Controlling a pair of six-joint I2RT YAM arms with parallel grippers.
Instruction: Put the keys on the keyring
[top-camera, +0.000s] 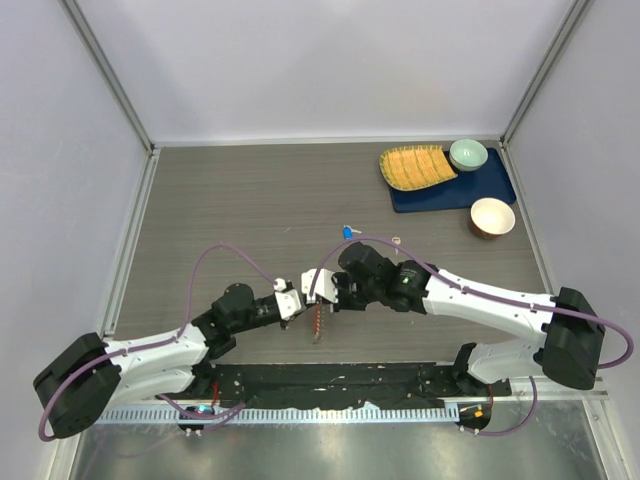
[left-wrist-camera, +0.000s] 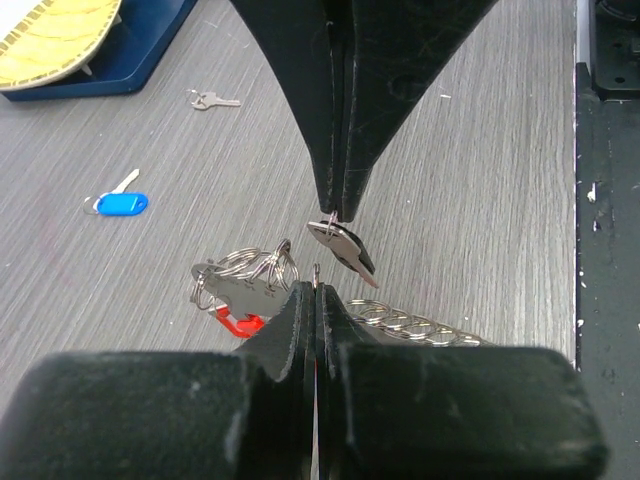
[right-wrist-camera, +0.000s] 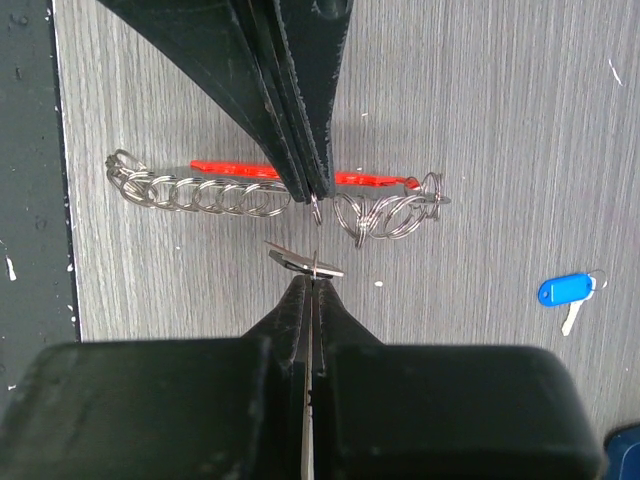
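Top view: the blue key (top-camera: 347, 232) and silver key (top-camera: 396, 240) lie loose on the tabletop (top-camera: 220, 200), well apart from the keyring (top-camera: 318, 322), so I'd say most of the job's left.

Left wrist: the left claw (left-wrist-camera: 315, 292) is pinched shut on one wire ring of the keyring. The right claw (left-wrist-camera: 340, 205) is clamped on a key (left-wrist-camera: 342, 250) just beside that ring, not threaded yet.

Right wrist: the keyring's long axis runs left-right across the frame under both claws, red fob (right-wrist-camera: 240, 167) alongside the chain.

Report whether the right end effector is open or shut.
Shut. The right end effector shows no gap between its fingers, which pinch a small key at their tips.
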